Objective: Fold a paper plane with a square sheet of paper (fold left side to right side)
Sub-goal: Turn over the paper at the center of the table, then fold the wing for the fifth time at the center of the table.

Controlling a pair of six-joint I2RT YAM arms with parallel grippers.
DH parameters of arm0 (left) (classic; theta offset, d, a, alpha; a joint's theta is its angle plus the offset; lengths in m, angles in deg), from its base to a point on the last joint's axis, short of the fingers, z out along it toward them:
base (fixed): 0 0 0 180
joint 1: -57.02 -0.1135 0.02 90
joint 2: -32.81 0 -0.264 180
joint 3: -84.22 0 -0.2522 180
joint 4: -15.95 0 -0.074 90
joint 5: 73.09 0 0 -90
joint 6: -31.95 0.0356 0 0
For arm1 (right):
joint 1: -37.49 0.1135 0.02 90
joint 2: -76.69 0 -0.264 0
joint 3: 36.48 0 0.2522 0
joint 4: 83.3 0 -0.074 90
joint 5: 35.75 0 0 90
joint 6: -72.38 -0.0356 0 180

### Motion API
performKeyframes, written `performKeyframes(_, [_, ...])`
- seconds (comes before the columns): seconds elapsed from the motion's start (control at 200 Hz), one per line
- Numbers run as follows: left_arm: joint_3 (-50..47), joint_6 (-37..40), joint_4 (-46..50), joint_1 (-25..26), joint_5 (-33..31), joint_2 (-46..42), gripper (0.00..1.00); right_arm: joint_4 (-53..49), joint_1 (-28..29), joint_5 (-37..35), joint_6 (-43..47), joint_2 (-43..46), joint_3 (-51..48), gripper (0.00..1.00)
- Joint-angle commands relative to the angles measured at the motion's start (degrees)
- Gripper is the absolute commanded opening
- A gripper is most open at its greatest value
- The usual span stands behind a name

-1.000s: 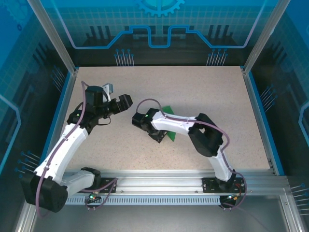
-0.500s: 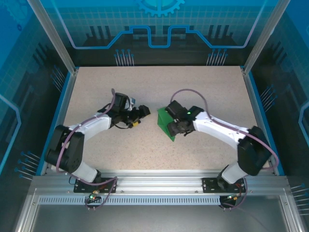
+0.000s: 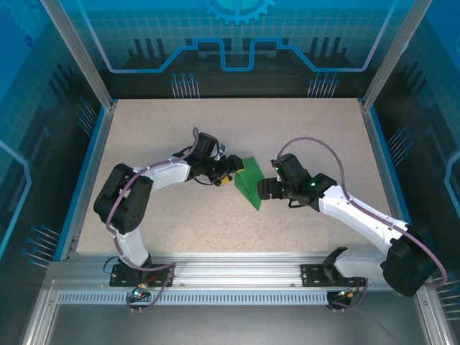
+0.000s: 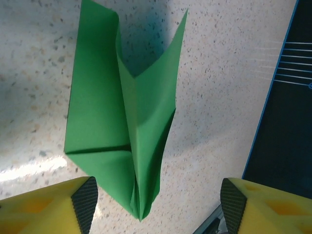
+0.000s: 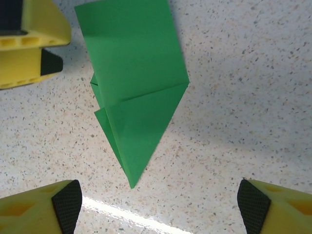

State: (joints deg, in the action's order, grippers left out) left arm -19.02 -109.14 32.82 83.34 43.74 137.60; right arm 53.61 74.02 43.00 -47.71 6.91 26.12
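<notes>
Quick status from my remote seat. The paper (image 3: 249,181) lies flat-ish near the middle of the table (image 3: 309,136), between the two arms. It is already part folded: wide end toward the far side, sharp point toward the near right, with a crease down the middle.

The left gripper (image 3: 227,175) sits just left of the paper's far-left edge. Its wrist cam shows the jaws spread wide, nothing between the pads. There the paper (image 4: 122,122) has its point aimed into the gap of the gripper (image 4: 157,197), and one long flap on the right side stands up off the table and throws a shadow. The other flap lies flatter.

The right gripper (image 3: 263,188) is just right of the paper's near point. Its jaws are wide apart too and hold nothing. From that wrist cam the paper (image 5: 134,83) looks like a rectangle with a triangle hanging off it, tip pointing at the gap of the gripper (image 5: 161,202) but well short of the pads. One yellow left finger (image 5: 29,44) pokes in just beside the paper's corner. I can't tell whether it touches.

So neither arm is gripping the paper.
</notes>
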Motion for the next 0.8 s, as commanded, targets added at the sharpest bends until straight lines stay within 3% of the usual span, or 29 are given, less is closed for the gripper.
performKeyframes(0.0, [3.90, 0.54, 1.61, 0.35, -0.45, 4.02, 0.67, 2.41, -0.59, 2.39, -1.55, 0.47, -0.74, 0.88])
performKeyframes(0.215, [10.57, 3.50, 2.32, 0.30, 0.36, 11.07, 0.52, 1.46, -0.91, 3.73, -1.03, 3.36, -1.96, 0.94])
performKeyframes(0.275, [11.90, 4.38, 2.41, 0.30, 0.63, 12.32, 0.43, 2.33, -1.80, 5.51, -1.26, 4.27, -2.88, 1.00])
performKeyframes(0.42, [10.77, 6.23, 0.94, -0.24, 0.77, 12.35, 0.18, 7.60, -7.57, 13.45, -1.82, 6.90, -6.74, 1.00])
performKeyframes(0.5, [8.66, 7.76, -1.21, -1.02, 2.28, 11.09, 0.10, 11.61, -11.96, 16.89, -3.72, 7.35, -8.90, 1.00])
performKeyframes(0.655, [3.87, 11.98, -6.18, -3.94, 9.45, 7.57, 0.04, 23.44, -17.64, 26.15, -1.40, 5.74, -11.82, 1.00])
performKeyframes(0.795, [0.00, 18.63, -7.29, -5.36, 15.27, 4.19, 0.02, 24.30, -20.79, 34.94, 2.28, -0.20, -7.78, 1.00])
